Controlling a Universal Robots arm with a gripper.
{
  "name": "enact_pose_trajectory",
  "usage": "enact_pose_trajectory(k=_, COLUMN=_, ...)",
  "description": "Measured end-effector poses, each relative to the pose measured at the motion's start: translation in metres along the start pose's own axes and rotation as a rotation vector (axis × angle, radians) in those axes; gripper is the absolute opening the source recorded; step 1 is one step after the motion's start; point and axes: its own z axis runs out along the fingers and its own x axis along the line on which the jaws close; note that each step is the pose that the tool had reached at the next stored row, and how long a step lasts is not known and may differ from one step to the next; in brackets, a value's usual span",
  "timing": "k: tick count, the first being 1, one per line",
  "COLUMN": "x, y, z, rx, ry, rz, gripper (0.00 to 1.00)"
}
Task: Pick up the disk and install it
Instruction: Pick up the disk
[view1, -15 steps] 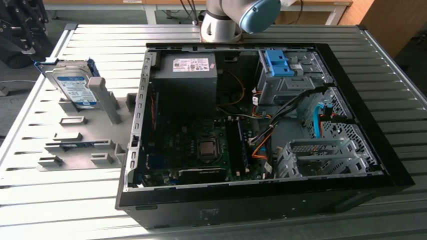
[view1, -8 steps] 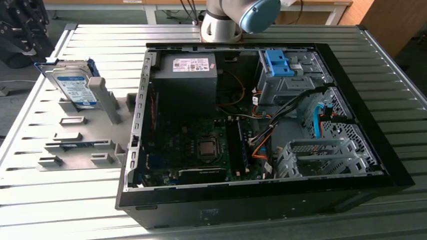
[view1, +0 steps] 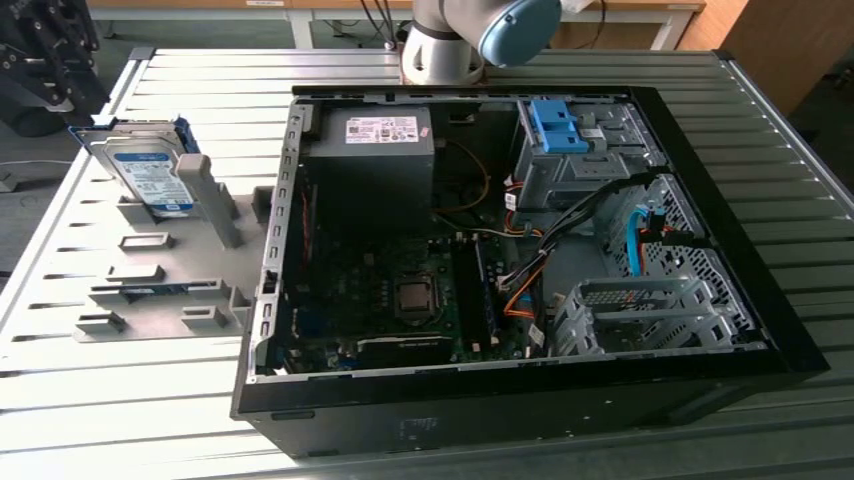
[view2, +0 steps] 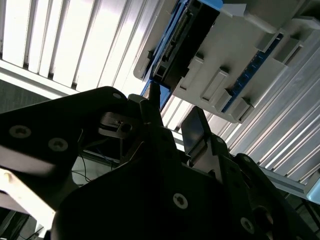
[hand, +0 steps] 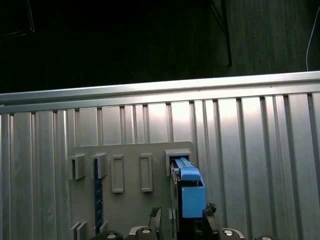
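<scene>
The disk (view1: 144, 168), silver with a white-and-blue label and a blue carrier, stands on edge in a slot at the far end of the grey holder (view1: 160, 310), at the exterior view's left. My gripper (view1: 56, 80) hangs just beyond it, near the table's corner. In the first wrist view the disk's blue carrier end (hand: 191, 194) lies between and just ahead of my open gripper (hand: 183, 220). In the second wrist view the two fingertips (view2: 150, 107) of the gripper (view2: 172, 117) stand apart, a short way from the disk's edge (view2: 182, 42). Nothing is gripped.
An open black computer case (view1: 747, 300) lies on the slatted metal table (view1: 107, 420), with a power supply (view1: 367, 150), a motherboard, blue drive carriers (view1: 558, 125) and a metal drive cage (view1: 641, 310). The holder also carries a thin blue board (hand: 97, 200). The arm's base (view1: 447, 45) stands behind the case.
</scene>
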Motion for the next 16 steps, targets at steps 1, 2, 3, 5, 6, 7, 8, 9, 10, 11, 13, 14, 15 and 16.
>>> enact_pose_trajectory(k=1, x=0.0, y=0.0, z=0.0003, rx=0.0001, ry=0.0, rz=0.0, gripper=0.45)
enact_pose_trajectory(k=2, x=0.0, y=0.0, z=0.0011, rx=0.0005, ry=-0.0003, rz=0.0, gripper=0.45)
enact_pose_trajectory(k=3, x=0.0, y=0.0, z=0.0019, rx=0.0004, ry=-0.0002, rz=0.0, gripper=0.45)
enact_pose_trajectory(k=5, x=0.0001, y=0.0001, z=0.0043, rx=0.0002, ry=-0.0001, rz=0.0, gripper=0.45)
enact_pose_trajectory(k=6, x=0.0001, y=0.0002, z=0.0058, rx=0.0001, ry=-0.0001, rz=-0.001, gripper=0.45)
enact_pose_trajectory(k=7, x=0.0002, y=0.0005, z=0.0071, rx=0.0001, ry=0.0, rz=-0.004, gripper=0.45)
enact_pose_trajectory(k=8, x=0.0002, y=0.0006, z=0.008, rx=0.0, ry=0.0, rz=-0.009, gripper=0.45)
enact_pose_trajectory(k=9, x=0.0002, y=0.0008, z=0.0088, rx=-0.0001, ry=0.0, rz=-0.016, gripper=0.45)
enact_pose_trajectory(k=10, x=0.0002, y=0.001, z=0.0093, rx=-0.0004, ry=-0.0006, rz=-0.023, gripper=0.45)
enact_pose_trajectory(k=11, x=0.0003, y=0.0012, z=0.0099, rx=-0.0005, ry=-0.001, rz=-0.027, gripper=0.45)
enact_pose_trajectory(k=13, x=0.0003, y=0.0017, z=0.0106, rx=-0.0005, ry=-0.0012, rz=-0.028, gripper=0.45)
enact_pose_trajectory(k=14, x=0.0003, y=0.0018, z=0.0108, rx=-0.0006, ry=-0.0012, rz=-0.028, gripper=0.45)
enact_pose_trajectory(k=15, x=0.0003, y=0.0018, z=0.0108, rx=-0.0005, ry=-0.0012, rz=-0.028, gripper=0.45)
enact_pose_trajectory(k=16, x=0.0003, y=0.0018, z=0.0108, rx=-0.0006, ry=-0.0012, rz=-0.028, gripper=0.45)
